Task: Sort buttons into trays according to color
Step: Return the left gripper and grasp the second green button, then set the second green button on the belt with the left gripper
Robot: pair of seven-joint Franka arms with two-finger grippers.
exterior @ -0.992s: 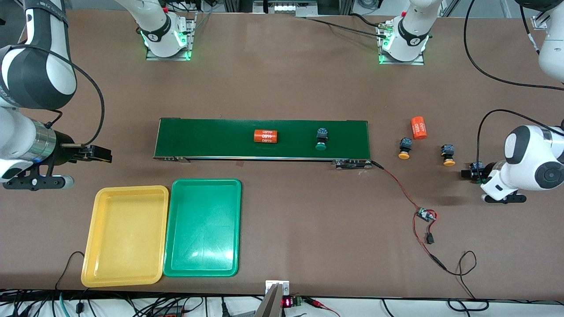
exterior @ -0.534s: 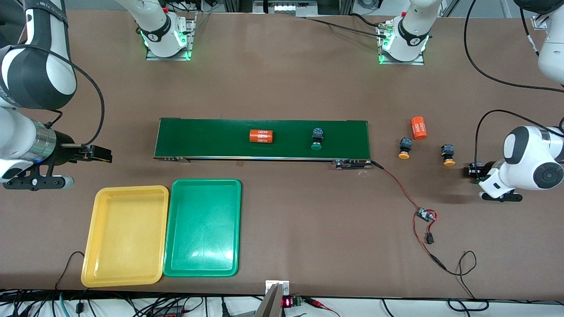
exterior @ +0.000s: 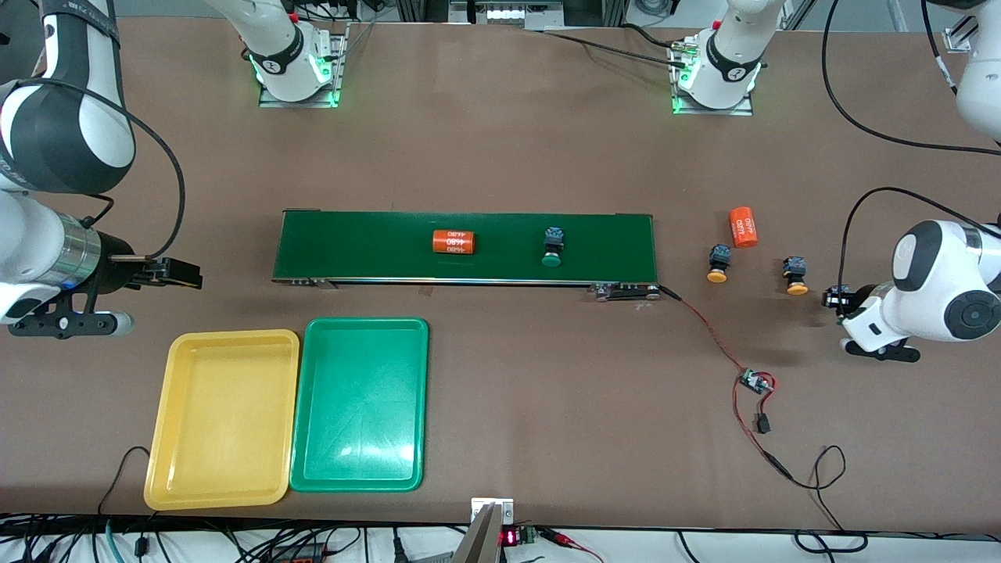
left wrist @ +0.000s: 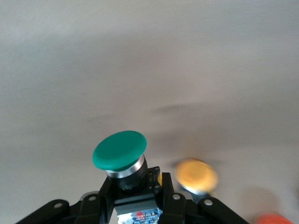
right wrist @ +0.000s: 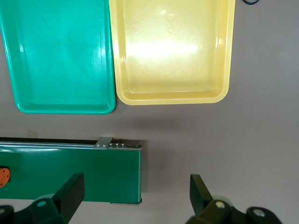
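The table [exterior: 500, 156] has a long green belt [exterior: 375, 246] across its middle, carrying an orange cylinder [exterior: 454, 242] and one green button [exterior: 553, 248]. Nearer the camera sit the two trays, touching side by side: yellow tray [exterior: 166, 414] toward the right arm's end, green tray [exterior: 414, 407] next to it. Both have nothing in them.

The right gripper [right wrist: 135, 191] hangs over the bare table off the belt's end, fingers spread wide.

The left gripper [left wrist: 135, 205] is at the other end of the table, clamped on a second green button [left wrist: 119, 151]. Two yellow buttons [exterior: 717, 264] [exterior: 795, 276] lie on the table close by, with another cylinder [exterior: 743, 227] just beside them.
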